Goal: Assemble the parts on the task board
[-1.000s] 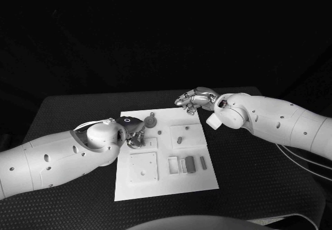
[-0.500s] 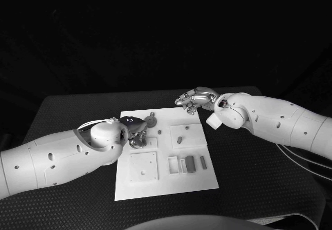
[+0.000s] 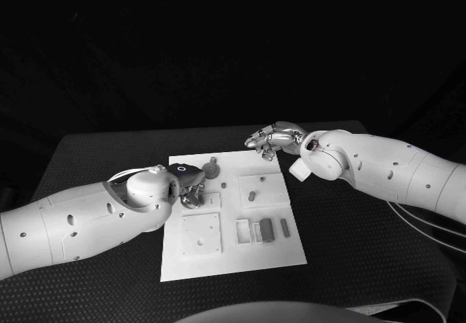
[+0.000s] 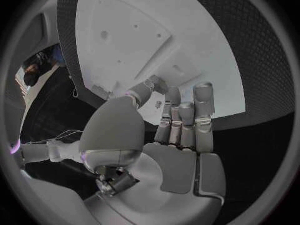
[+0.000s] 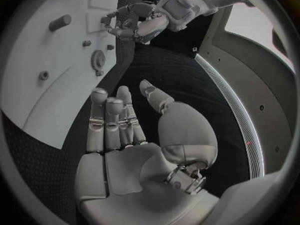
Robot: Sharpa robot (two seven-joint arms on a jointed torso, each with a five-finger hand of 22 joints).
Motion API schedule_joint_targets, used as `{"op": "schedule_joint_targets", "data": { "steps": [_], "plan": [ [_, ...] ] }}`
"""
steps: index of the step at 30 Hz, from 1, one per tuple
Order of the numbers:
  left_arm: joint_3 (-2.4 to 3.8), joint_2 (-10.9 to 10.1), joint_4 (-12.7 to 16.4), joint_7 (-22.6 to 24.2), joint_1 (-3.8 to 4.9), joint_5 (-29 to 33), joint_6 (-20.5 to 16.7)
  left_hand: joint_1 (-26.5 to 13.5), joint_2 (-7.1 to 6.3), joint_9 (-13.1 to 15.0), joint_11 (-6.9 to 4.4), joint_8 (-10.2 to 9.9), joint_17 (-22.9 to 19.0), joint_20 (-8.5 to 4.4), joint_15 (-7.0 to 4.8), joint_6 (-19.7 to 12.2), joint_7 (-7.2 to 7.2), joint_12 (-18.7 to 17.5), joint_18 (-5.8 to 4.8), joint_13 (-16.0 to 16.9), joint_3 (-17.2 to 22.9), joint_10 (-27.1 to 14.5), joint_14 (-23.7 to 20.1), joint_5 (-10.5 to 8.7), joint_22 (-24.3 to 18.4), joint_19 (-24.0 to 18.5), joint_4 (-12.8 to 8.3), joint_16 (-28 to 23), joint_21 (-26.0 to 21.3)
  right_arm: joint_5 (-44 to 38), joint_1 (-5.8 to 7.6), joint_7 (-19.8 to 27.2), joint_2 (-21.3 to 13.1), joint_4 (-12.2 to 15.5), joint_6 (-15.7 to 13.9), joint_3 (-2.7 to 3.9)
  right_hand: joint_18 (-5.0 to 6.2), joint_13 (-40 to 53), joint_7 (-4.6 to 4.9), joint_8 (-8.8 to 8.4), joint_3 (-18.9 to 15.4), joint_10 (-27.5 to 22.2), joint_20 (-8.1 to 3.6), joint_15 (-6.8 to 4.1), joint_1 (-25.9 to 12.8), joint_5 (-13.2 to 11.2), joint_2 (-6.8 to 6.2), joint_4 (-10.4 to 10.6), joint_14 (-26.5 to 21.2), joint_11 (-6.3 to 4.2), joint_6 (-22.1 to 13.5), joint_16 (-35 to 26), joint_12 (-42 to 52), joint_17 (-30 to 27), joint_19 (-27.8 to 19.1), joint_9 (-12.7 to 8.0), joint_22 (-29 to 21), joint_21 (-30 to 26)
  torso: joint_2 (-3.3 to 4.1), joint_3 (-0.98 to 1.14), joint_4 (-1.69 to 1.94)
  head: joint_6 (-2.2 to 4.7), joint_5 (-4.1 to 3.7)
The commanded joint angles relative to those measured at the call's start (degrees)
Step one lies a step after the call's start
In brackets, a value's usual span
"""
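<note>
The white task board [image 3: 233, 259] lies in the middle of the table. A round grey gear part [image 3: 212, 169] sits near its far left corner, also seen as the gear [image 5: 98, 60] from the right wrist. A short peg [image 3: 252, 196] stands in a raised square. Two grey bars [image 3: 266, 229] lie on the board's near right part. My left hand [image 3: 190, 191] hangs over the board's left side just beside the gear, thumb [image 4: 142, 91] closing toward the fingertips [image 4: 172, 96]; whether a small part sits between them is unclear. My right hand [image 3: 271, 142] hovers past the far right corner, fingers [image 5: 109, 122] apart and empty.
A large square plate [image 3: 202, 234] and a white frame [image 3: 243, 232] sit on the board's near half. The black table [image 3: 369, 242] spreads around the board on every side. My left forearm [image 3: 78, 219] lies over the table's left part.
My left hand has edged slightly toward the gear. The right hand and the parts on the board have stayed put.
</note>
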Motion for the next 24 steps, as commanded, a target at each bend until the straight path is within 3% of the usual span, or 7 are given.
{"op": "schedule_joint_targets", "data": {
  "steps": [1,24],
  "plan": [
    [0.02,0.03,0.0,-0.47,0.03,0.09,0.54,0.04,0.51,0.05,0.11,0.35,-0.08,-0.38,-0.02,0.97,0.52,-0.07,5.95,-0.06,0.27,0.41,0.56,0.18,0.7,0.02,-0.17,0.23,-0.24,-0.01,-0.05,0.48,0.02,0.05,0.63,0.01,1.15,-0.08,0.42,-0.29,-0.08,-0.14,-0.28,-0.03,-0.59,0.22,0.09,0.39,-0.34,0.15,0.12,-0.25,0.2,-0.08,-0.02,-0.1,0.9,-0.25,0.0,-0.04,0.02,-0.03,-0.02],
    [0.0,1.26,-0.78,-0.89,-0.02,-0.29,1.44,0.21,0.69,0.05,0.1,0.36,-0.08,-0.39,-0.03,1.0,0.51,-0.06,5.93,-0.08,0.28,0.43,0.59,0.18,0.71,0.06,-0.41,0.22,-0.3,-0.01,-0.07,0.48,0.01,0.11,0.57,0.01,1.15,-0.11,0.42,-0.28,-0.08,-0.15,-0.28,-0.03,-0.6,0.22,0.1,0.4,-0.34,0.15,0.11,-0.25,0.22,-0.09,-0.02,-0.1,0.9,-0.25,0.02,0.0,-0.02,-0.1,-0.05]
  ]
}}
